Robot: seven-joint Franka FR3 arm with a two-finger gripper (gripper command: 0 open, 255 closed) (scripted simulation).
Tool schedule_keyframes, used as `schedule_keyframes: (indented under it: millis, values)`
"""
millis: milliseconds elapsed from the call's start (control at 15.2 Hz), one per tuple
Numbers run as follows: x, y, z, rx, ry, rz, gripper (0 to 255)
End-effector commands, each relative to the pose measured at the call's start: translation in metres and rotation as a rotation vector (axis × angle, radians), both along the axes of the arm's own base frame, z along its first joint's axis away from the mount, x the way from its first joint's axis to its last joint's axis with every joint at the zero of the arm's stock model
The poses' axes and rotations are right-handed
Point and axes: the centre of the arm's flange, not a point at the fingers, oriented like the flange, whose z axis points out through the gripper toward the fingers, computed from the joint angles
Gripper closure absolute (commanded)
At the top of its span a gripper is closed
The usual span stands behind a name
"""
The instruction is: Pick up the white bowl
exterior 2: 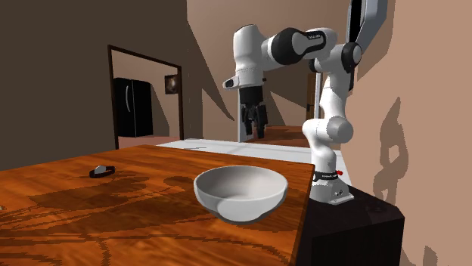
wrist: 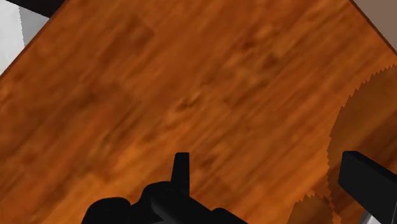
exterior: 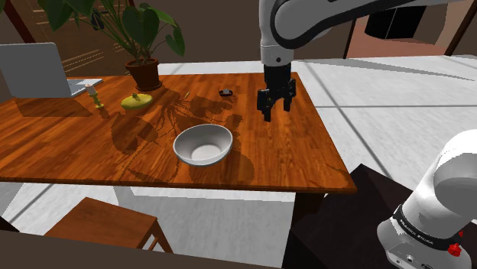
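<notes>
The white arm (exterior 2: 325,98) arches up from its stand and over the wooden table (exterior: 69,145), wrist pointing straight down, the black gripper (exterior: 277,109) hanging above bare wood with its jaws spread wide and clasping nothing. The white bowl (exterior: 202,144) sits upright on the table, apart from the gripper, nearer the front edge toward the shoulder view's left.

Grey-white bowl (exterior: 202,145), black fingers (wrist: 182,172), reddish-brown table (exterior: 61,145) with streaky wood grain.
</notes>
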Motion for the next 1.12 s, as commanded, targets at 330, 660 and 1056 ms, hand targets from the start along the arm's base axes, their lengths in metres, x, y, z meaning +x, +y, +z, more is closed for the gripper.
schedule_keyframes:
  millis: [330,660,1056]
  values:
    - [0.06,0.057,-0.012,0.039,-0.02,-0.005,0]
    - [0.104,0.1,-0.02,0.067,-0.033,-0.009,0]
    - [0.119,0.115,-0.043,0.077,-0.038,-0.01,0]
